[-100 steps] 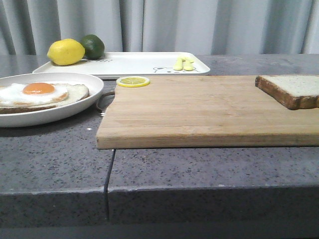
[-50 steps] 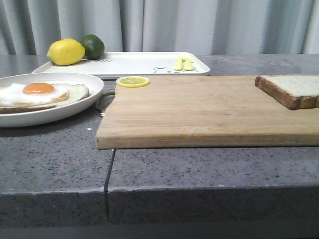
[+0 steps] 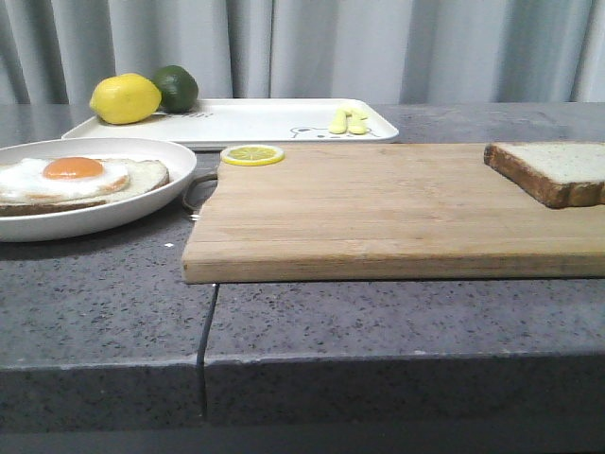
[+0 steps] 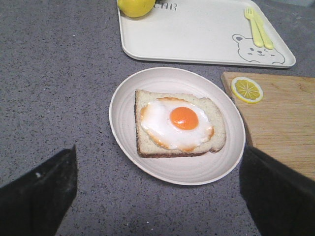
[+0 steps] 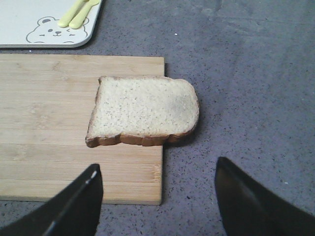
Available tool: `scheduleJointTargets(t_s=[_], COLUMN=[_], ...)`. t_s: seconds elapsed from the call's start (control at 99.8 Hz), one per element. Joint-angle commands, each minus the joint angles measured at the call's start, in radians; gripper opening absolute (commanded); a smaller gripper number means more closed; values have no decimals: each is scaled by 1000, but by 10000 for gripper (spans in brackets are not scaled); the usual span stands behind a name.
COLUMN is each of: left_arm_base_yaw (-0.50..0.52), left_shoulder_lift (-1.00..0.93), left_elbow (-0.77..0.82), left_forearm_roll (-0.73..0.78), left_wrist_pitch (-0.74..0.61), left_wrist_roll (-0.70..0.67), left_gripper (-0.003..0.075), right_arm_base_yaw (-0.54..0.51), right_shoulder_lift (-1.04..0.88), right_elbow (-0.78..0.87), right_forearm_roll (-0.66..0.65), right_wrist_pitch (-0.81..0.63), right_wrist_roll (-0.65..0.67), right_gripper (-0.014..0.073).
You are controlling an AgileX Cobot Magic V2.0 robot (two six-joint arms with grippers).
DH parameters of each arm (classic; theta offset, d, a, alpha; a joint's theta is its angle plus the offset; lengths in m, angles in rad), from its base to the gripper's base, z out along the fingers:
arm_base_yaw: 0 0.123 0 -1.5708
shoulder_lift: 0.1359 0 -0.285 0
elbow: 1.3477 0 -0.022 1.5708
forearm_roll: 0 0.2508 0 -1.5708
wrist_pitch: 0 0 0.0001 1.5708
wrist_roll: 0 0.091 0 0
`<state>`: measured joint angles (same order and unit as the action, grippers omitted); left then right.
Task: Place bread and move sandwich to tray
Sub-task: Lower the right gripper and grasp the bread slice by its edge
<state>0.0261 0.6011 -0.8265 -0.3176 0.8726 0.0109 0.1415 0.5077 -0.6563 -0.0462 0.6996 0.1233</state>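
**Ana:** Right wrist view had the bread [image 5: 142, 110] near the middle of the frame, lying flat on the wooden cutting board [image 5: 59, 123] with one end hanging over the board's edge above the grey counter [image 5: 246, 73]. The right gripper [image 5: 157, 196] hung over it with its fingers spread wide, one in each lower corner of the frame, gripping nothing.

**Ben:** How did you judge it would handle?

**Ana:** Light and soft, I'd say. The pale crumb would dent under a hard squeeze, while the dark crust looked firmer. The overhanging end seemed the best place to take hold, since a finger could slip beneath it; otherwise across two opposite crust edges, closing gently.

**Ben:** And the sandwich?

**Ana:** In the left wrist view the sandwich [image 4: 179, 123] sat mid-frame on the round plate [image 4: 123, 98], egg on top with the yolk near the centre. The left gripper [image 4: 157, 191] was likewise splayed and empty. The egg looked slick and fragile, so I'd have gripped the plate's stiff rim, keeping it level.

**Ben:** The tray?

**Ana:** The tray [image 4: 197, 34] lay across the top of that frame, just beyond the plate, with a lemon [image 4: 135, 6] at its upper-left corner and pale utensils [image 4: 258, 27] at the right.
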Motion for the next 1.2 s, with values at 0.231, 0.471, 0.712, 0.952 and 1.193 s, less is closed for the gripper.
scheduleJointTargets(t_s=[0.231,0.471,0.712,0.952,1.193], left_arm_base_yaw=[2,2,2,2,2], left_shoulder_lift=[11,12,12,12,12], left_elbow=[-34,-34,-34,-34,-34], left_forearm_roll=[-25,-25,-25,-25,-25], left_wrist_pitch=[-59,-59,-59,-59,-59], left_wrist_roll=[-1,-1,-1,-1,-1], left_gripper=[617,617,617,617,617], right_arm_base_yaw=[-71,-289,-432,-473,-478], right_shoulder_lift=[49,162,305,466,598], right_elbow=[-35,-35,-32,-32,-32], right_forearm_roll=[198,560,880,1139,1251], right_wrist_pitch=[-152,-206,-194,-198,-229], right_wrist_roll=[-227,-536,-799,-1009,-1108], right_gripper=[496,496,496,496,496])
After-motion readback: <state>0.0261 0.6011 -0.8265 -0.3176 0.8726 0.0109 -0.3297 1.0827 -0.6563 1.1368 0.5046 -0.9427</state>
